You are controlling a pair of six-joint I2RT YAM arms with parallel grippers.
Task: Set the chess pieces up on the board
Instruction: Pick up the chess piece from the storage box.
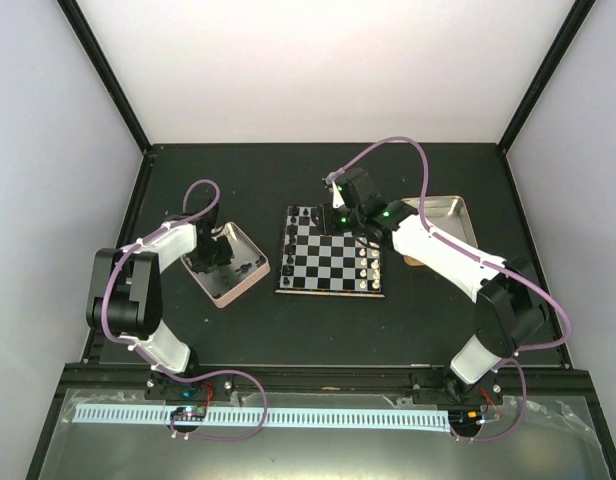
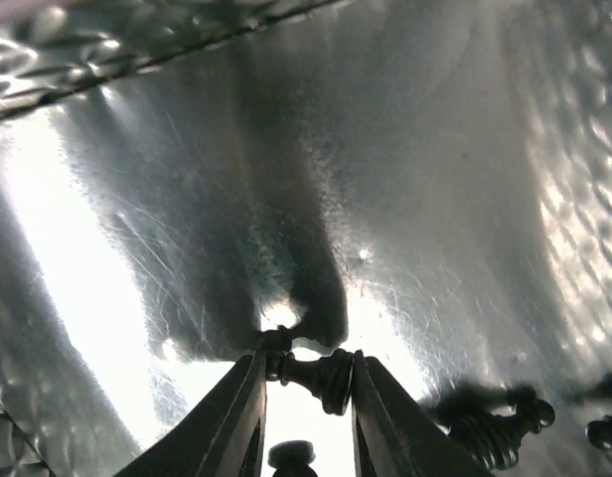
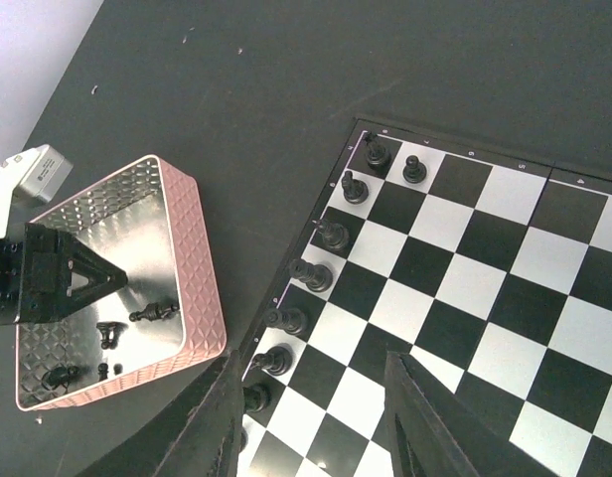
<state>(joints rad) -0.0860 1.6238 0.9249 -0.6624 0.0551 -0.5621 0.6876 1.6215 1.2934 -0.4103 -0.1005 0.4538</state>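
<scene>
The board [image 1: 333, 255] lies mid-table, with black chess pieces [image 1: 291, 245] in a row along its left edge. In the right wrist view that row [image 3: 312, 274] runs down the board [image 3: 465, 288], with one more black piece [image 3: 414, 169] beside it at the far end. My left gripper [image 1: 210, 250] is down in the pink-rimmed tin [image 1: 250, 280]. In the left wrist view it [image 2: 308, 383] is shut on a black chess piece [image 2: 316, 376] lying sideways between the fingers. My right gripper [image 3: 316, 417] is open and empty above the board [image 1: 350, 232].
More black pieces [image 2: 490, 425] lie on the tin floor [image 2: 405, 169]; some show in the tin in the right wrist view [image 3: 152, 313]. White pieces [image 1: 371, 265] line the board's right edge. A gold-rimmed tin [image 1: 458, 212] sits at the right.
</scene>
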